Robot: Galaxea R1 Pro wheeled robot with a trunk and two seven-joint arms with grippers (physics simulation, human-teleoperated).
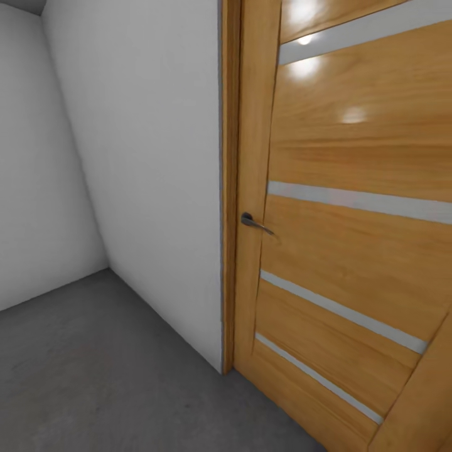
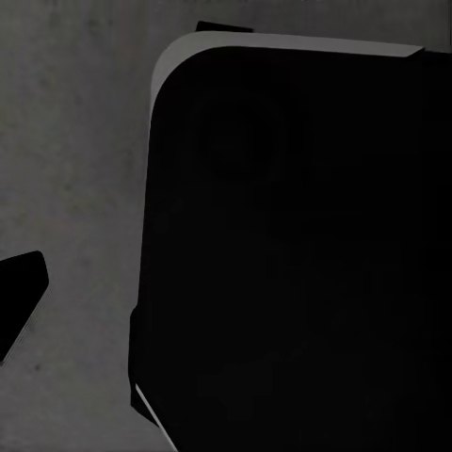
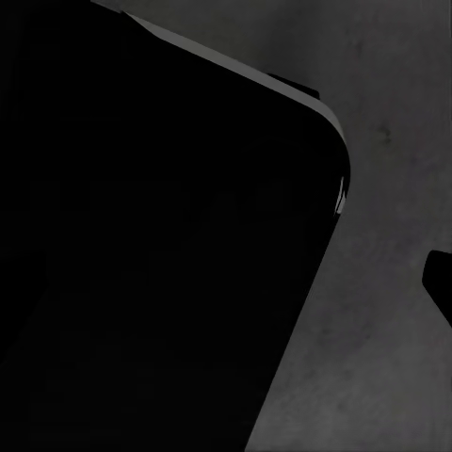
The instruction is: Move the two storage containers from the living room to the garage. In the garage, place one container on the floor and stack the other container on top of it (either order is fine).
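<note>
Faced a wooden door (image 1: 351, 251) with pale stripes, handle (image 1: 254, 222) near its frame, dark grey floor (image 1: 94, 370) below. Judged already inside the garage. No storage containers seen here; placing and stacking presumably left. Hand states impossible to tell.

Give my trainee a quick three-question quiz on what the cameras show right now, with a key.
1. True or false: the wooden door has pale horizontal stripes across it.
2. Multiple choice: the door handle is (a) a round brass knob, (b) a dark lever, (c) a white pull bar.
3. Fill in: in the head view, the ground in front of the door is a dark ____ floor.

Key:
1. True.
2. b: a dark lever near the door's edge beside the frame, next to the white wall.
3. Grey; the same speckled surface shows in both wrist views, beside a large black body of the robot.
</note>
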